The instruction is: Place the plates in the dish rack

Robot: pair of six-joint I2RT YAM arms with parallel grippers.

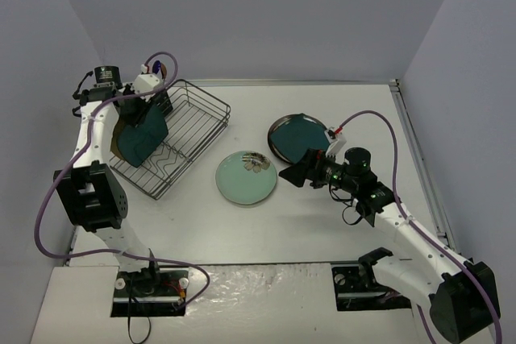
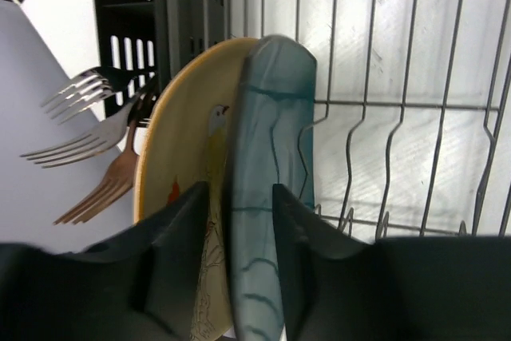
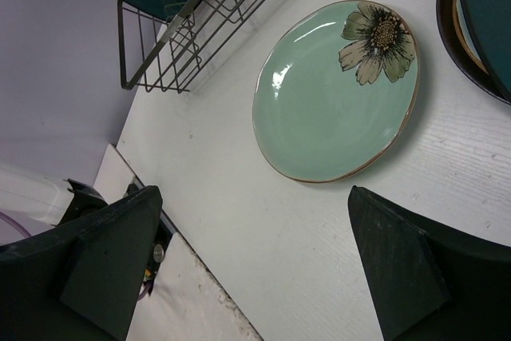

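Note:
My left gripper (image 1: 147,114) is opening around the rim of the rounded-square teal plate (image 1: 139,141), which stands on edge, tilted, over the black wire dish rack (image 1: 193,118). In the left wrist view the plate's edge (image 2: 267,157) sits between my fingers (image 2: 239,197), with a beige plate (image 2: 184,141) upright right behind it. My right gripper (image 1: 300,171) is open and empty above the table (image 3: 254,197). A pale green flower plate (image 1: 247,177) lies flat to its left (image 3: 335,93). A round dark-rimmed teal plate (image 1: 297,136) lies behind it.
The slotted cutlery basket (image 2: 136,13) at the rack's corner holds several forks (image 2: 88,117). The rack's wavy dividers (image 2: 399,157) stand to the right of the rounded-square plate. The rack's near corner (image 3: 200,29) shows in the right wrist view. Walls close in on three sides.

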